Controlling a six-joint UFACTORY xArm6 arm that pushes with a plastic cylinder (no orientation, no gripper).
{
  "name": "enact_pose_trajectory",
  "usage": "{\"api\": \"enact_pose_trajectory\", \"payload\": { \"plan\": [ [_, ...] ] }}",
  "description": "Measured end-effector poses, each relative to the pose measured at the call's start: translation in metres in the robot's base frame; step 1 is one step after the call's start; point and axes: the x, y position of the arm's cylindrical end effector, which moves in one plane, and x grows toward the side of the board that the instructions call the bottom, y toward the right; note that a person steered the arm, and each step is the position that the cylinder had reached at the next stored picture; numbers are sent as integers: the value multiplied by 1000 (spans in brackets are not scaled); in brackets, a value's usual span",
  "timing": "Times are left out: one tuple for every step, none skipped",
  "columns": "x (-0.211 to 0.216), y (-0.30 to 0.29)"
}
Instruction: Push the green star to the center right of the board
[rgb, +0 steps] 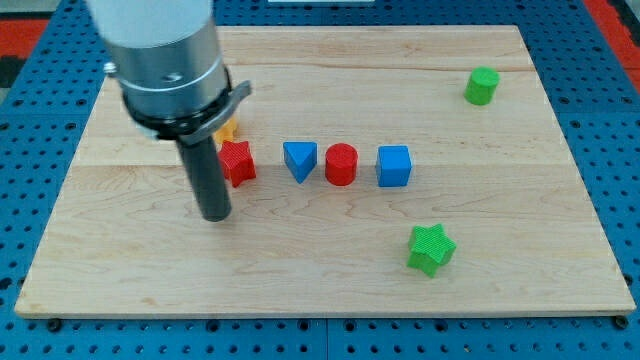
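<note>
My tip (215, 214) bare, grasps nothing, touches board (300, 270) just beside red star (237, 162). Green star (431, 248) well apart toward view's right, slightly lower; untouched. Likely approach from its left needed, pushing right and up.

arm housing (165, 60): ran out past the view's top edge, so its upper part was cut off.
yellow block (228, 130): mostly hidden behind the arm housing and rod; shape could not be made out.
red star (238, 162): its left points were covered by the rod.
board (320, 290): upper left portion hidden behind the housing.
</note>
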Motion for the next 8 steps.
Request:
{"api": "enact_pose_trajectory", "payload": {
  "plan": [
    [-27,-38],
    [-60,-62],
    [-83,-71],
    [-90,-76],
    [-94,-86],
    [-99,-96],
    [-105,-104],
    [-110,-110]
  ]
}}
